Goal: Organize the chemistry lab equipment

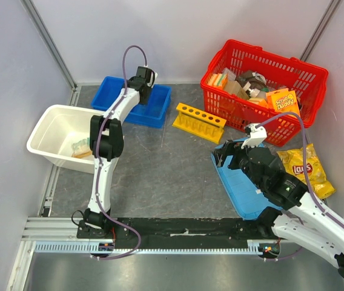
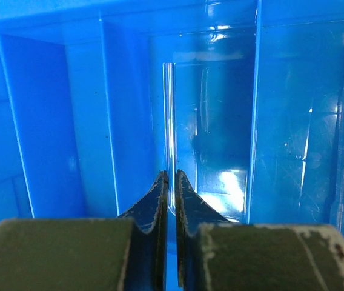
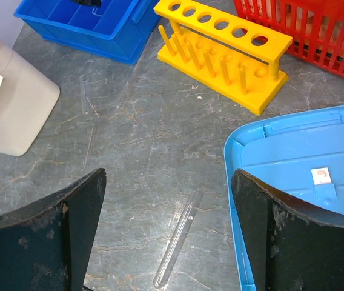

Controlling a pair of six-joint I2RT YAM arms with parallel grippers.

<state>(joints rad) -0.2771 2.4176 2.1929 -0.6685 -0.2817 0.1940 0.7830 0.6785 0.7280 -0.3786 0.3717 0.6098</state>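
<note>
My left gripper point(image 2: 171, 176) hangs inside the blue divided bin point(image 1: 132, 100), shut on a thin clear tube point(image 2: 169, 121) that stands upright from between its tips. Over the grey table my right gripper point(image 3: 169, 173) is open with nothing in it. Below it, just left of the light-blue lid point(image 3: 299, 157), another clear tube point(image 3: 178, 236) lies on the table. The yellow test-tube rack point(image 3: 220, 51) stands beyond, in front of the red basket point(image 1: 263, 85). Two more clear tubes point(image 3: 84, 97) lie near the bin. A small pale-green bag point(image 1: 81, 147) rests in the white tub point(image 1: 51, 121).
The red basket holds sponge packs and boxes at the back right. A yellow chip bag point(image 1: 308, 173) lies to the right of the light-blue lid point(image 1: 241, 188). The white tub stands at the left edge, and grey walls close in the table.
</note>
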